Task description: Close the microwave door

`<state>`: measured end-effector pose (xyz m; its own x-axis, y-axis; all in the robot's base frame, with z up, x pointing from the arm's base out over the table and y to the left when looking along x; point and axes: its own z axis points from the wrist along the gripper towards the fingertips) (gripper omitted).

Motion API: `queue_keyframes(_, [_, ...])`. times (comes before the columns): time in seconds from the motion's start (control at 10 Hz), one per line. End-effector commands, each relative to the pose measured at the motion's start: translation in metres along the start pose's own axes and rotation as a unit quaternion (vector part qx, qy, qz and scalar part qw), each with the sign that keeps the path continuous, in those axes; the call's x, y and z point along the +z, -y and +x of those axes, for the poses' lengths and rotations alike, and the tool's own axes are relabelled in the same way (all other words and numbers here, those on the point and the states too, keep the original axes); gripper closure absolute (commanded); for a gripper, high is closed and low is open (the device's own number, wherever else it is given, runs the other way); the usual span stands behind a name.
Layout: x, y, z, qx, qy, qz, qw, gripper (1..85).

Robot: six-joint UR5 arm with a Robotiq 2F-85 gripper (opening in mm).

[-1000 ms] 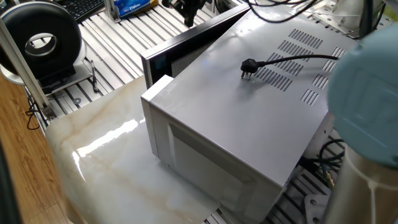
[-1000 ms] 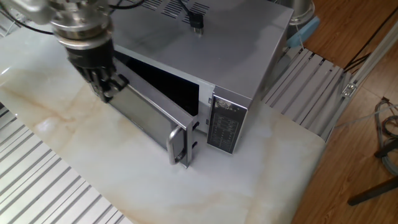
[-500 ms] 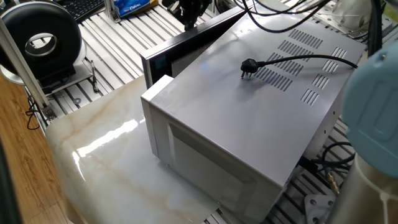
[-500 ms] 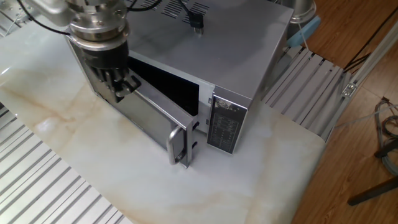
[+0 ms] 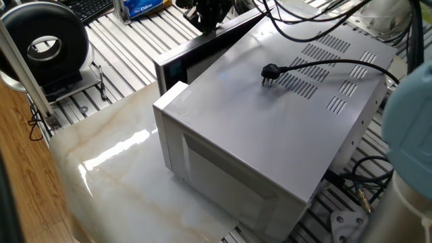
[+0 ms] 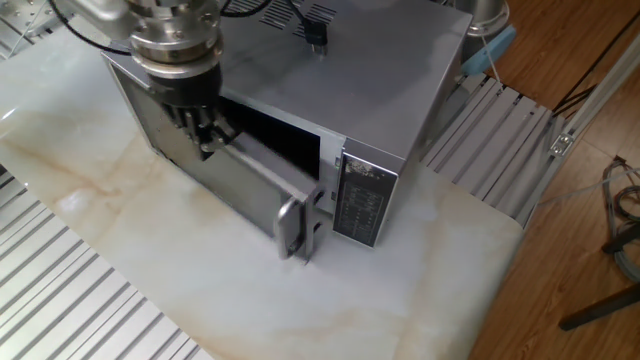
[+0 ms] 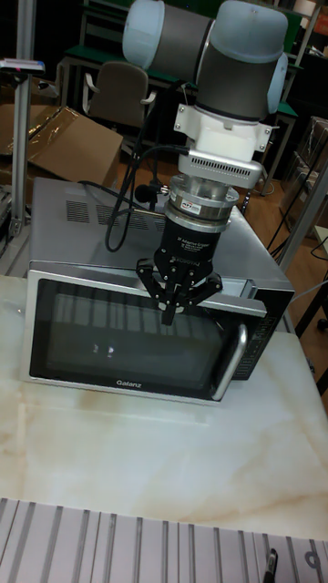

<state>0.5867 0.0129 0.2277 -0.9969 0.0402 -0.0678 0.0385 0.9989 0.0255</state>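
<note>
While the microwave door (image 6: 245, 185) is standing ajar at the centre of the frame, I am pressing my end effector (image 6: 205, 130) against its upper edge near the middle. Its fingers are drawn together, holding nothing. The microwave (image 6: 340, 80) cavity is lying directly behind the panel.

One fixed view: looking down from high behind-side corner of large light-grey sheet-metal microwave (image 5: 270, 128), seeing vent-slotted top, plain side panel.
Other fixed view: looking down from opposite front corner at black-framed glass microwave door (image 6: 245, 185), white marble worktop (image 6: 120, 240).
Tall fixed view: facing front, near, looking down on top and door.
All three sharing microwave, dark metal hand (image 7: 178, 305).
</note>
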Motion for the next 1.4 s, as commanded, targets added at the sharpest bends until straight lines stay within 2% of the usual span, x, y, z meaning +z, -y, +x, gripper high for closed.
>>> queue_keyframes(0.0, [0.001,-0.010,0.017,0.008,-0.007,-0.012,0.9999,84.7])
queue_keyframes(0.3, [0.004,-0.015,0.031,0.012,-0.014,-0.017,0.9997,84.7])
queue_keyframes(0.4, [0.005,-0.013,0.033,0.012,-0.014,-0.013,0.9997,84.7])
queue_keyframes(0.8, [0.003,-0.006,0.025,0.000,-0.025,-0.004,0.9997,84.7])
queue_keyframes(1.2, [0.014,0.000,0.014,-0.002,-0.019,0.008,0.9998,84.7])
queue_keyframes(1.3, [0.013,0.002,0.010,-0.002,-0.010,0.011,0.9999,84.7])
